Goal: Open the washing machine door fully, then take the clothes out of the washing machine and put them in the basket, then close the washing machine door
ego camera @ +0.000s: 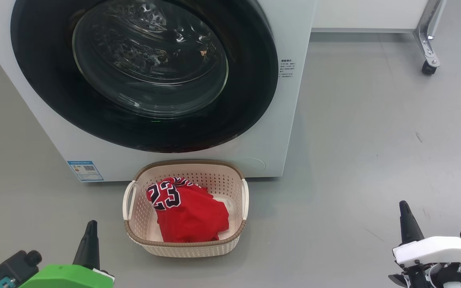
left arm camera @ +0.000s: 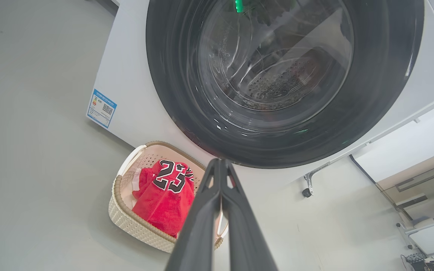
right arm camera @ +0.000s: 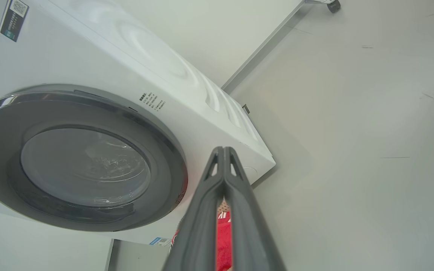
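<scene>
The white washing machine point(ego camera: 278, 120) fills the upper left of the head view, and its black-rimmed round door point(ego camera: 54, 100) sits flush against the front, closed. Directly before it on the floor stands the cream basket point(ego camera: 190, 163), holding the red clothes point(ego camera: 190, 216) with the number 23 facing up. My left gripper point(ego camera: 91, 226) is low at the left, shut and empty, a short way left of the basket. At the lower right, my right gripper point(ego camera: 404, 208) is shut and empty, well clear of the basket. The left wrist view shows its gripper point(left arm camera: 220, 162) shut, in front of the basket point(left arm camera: 126, 218), clothes point(left arm camera: 168, 199) and door point(left arm camera: 277, 75). The right gripper point(right arm camera: 223, 149) points past the door point(right arm camera: 85, 165).
Grey floor point(ego camera: 374, 160) spreads to the right of the machine. A metal leg on a caster point(ego camera: 428, 44) stands at the far right back, beside a white panel point(ego camera: 366, 14). Low furniture point(left arm camera: 420, 188) shows at the right of the left wrist view.
</scene>
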Available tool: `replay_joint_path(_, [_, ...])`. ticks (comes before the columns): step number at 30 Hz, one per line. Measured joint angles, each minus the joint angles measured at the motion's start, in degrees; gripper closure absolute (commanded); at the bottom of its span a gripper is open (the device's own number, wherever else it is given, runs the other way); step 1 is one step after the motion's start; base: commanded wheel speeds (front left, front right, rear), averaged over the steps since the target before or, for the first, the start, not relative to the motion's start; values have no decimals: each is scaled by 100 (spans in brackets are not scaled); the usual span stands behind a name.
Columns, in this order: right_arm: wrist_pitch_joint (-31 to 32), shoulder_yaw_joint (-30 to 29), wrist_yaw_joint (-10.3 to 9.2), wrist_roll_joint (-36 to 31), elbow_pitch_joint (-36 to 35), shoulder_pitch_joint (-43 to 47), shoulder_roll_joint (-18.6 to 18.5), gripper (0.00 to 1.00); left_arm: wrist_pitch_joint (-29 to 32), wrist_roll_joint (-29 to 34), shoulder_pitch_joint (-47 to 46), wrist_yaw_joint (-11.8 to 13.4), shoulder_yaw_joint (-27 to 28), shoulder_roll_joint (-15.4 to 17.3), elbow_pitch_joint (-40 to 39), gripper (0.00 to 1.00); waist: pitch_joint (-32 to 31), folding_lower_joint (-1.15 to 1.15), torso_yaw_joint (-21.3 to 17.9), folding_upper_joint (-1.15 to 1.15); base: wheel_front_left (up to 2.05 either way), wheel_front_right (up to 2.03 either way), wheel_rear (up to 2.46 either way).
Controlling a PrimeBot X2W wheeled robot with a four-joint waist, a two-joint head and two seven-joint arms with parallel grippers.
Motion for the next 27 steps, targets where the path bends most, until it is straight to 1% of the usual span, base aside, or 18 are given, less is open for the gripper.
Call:
replay_joint_path(9, [120, -115, 97, 671, 141, -131, -5, 100, 105, -727, -105, -131, 102, 10, 172, 100, -23, 0, -13, 0, 0, 0, 0])
replay_joint_path(12, [169, -165, 132, 900, 193, -160, -8, 100, 135, -990, -160, -140, 144, 13, 234, 100, -31, 0, -17, 0, 0, 0, 0])
replay_joint_path(18, [236, -237, 185, 1338, 276, -259, -14, 100, 207, -1449, -250, -265, 229, 15, 346, 100, -47, 0, -25, 0, 0, 0, 0])
replay_joint_path(20, [253, -265, 230, 1491, 314, -291, -15, 100, 210, -1602, -278, -313, 250, 16, 383, 100, -52, 0, -28, 0, 0, 0, 0])
replay_joint_path(27, [348, -350, 285, 1936, 403, -383, -16, 100, 301, -2104, -352, -388, 324, 19, 497, 100, -67, 0, -36, 0, 0, 0, 0])
